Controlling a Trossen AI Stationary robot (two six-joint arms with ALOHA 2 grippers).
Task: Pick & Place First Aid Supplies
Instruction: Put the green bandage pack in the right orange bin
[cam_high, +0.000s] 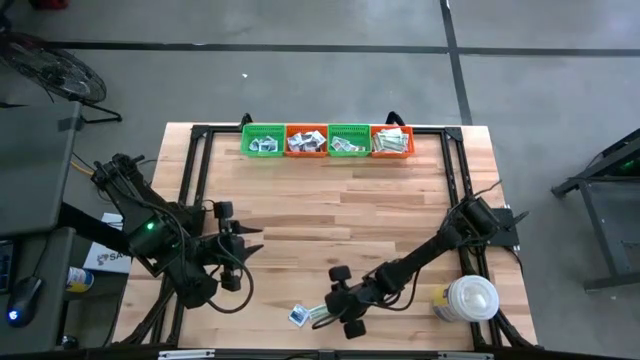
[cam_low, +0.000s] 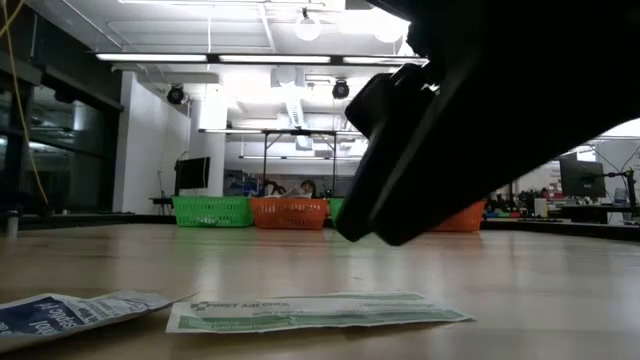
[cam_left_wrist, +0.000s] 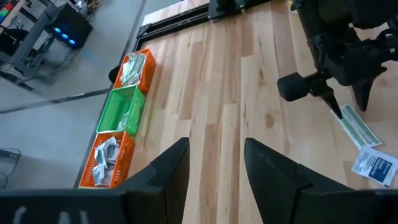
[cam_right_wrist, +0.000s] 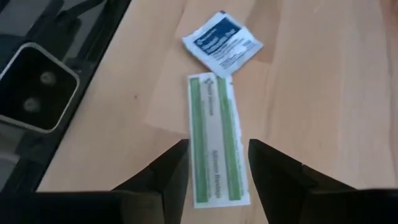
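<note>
here right gripper (cam_right_wrist: 217, 168) (open) straddles green strip (cam_right_wrist: 214, 137).

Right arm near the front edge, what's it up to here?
The right gripper hangs open just over a narrow pale-green strip packet lying flat on the wooden table, seemingly lining up to grasp it. A white square packet with blue print lies just beyond the strip's far end. The left gripper waits open over bare wood at the left. Four green and orange baskets along the far edge already hold packets.
</note>
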